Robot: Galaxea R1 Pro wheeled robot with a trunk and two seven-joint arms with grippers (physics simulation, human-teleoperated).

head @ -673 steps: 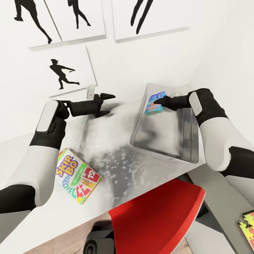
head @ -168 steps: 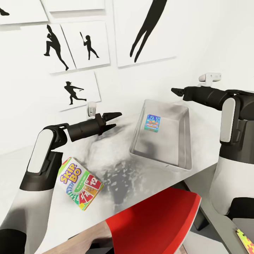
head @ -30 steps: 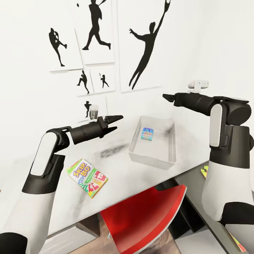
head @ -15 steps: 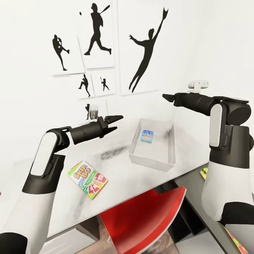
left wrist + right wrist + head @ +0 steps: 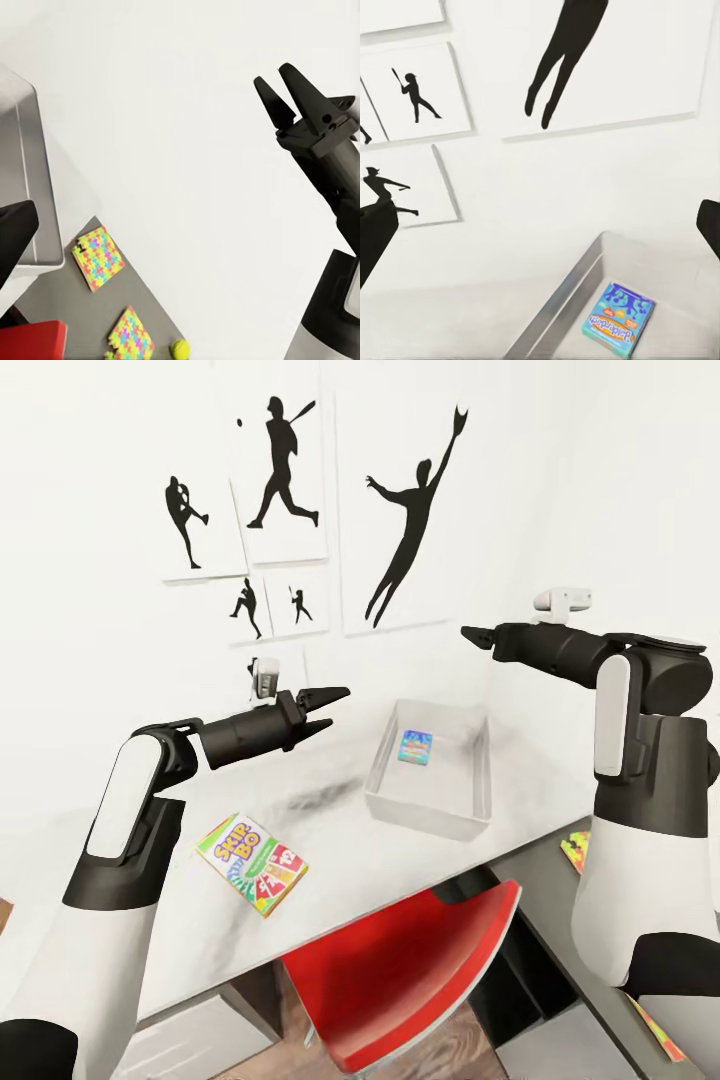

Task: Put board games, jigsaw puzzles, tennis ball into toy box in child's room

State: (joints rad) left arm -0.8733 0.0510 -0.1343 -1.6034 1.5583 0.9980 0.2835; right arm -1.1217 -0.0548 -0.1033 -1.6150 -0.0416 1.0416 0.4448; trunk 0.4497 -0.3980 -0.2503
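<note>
Fingers of both grippers stand apart and hold nothing, raised above the counter (image 5: 420,860).

Left gripper (image 5: 325,710) hangs over the pale counter top between the SKIP-BO box (image 5: 252,863) and the toy box (image 5: 432,785); right gripper (image 5: 478,637) is held high near the wall, above the bin. Both arms appear lifted clear so that the body can travel without striking anything, judging by the posture. Toy box contents: one small blue board game (image 5: 415,746), lying flat near the far end. SKIP-BO rests flat on the counter, well apart from the bin. Two jigsaw puzzles (image 5: 98,257) and the tennis ball (image 5: 180,348) lie on the lower dark desk (image 5: 150,311) beside the counter, outside the bin.
</note>
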